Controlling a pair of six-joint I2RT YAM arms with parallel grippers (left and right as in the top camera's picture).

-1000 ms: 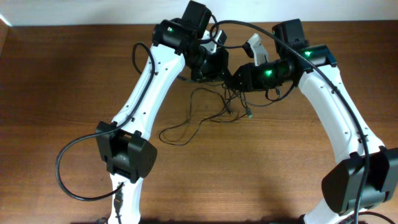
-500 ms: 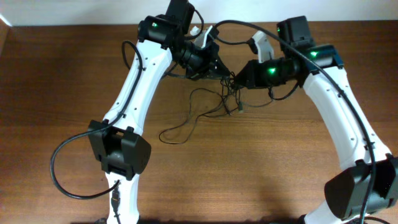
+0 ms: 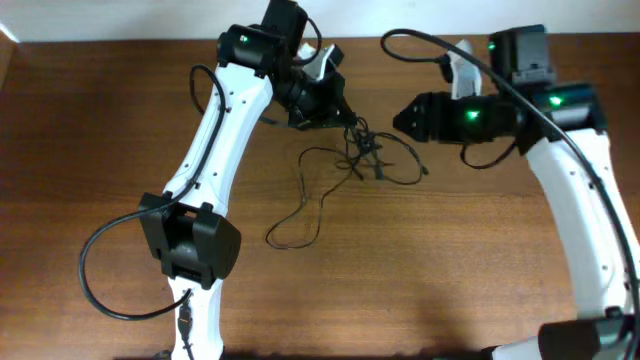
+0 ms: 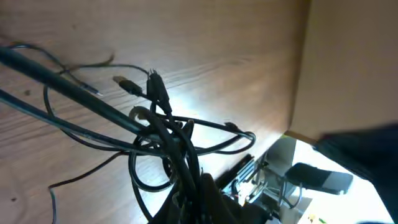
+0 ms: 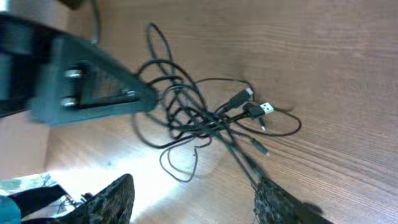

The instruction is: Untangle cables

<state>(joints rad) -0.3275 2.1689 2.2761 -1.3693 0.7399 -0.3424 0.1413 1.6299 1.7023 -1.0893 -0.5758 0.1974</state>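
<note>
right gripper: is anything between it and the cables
Nothing visible does. Only empty air lies between the open right gripper and the cables. The left gripper grips the clump from the opposite side, outside that path.

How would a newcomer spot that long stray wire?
Above the wooden table, find the knotted cables hanging from the left gripper. In the overhead view, one thin wire trails down-left from them; unlike the bunched rest, it lies in a long open loop.

no readable text, labels, numbers or signs anywhere
</note>
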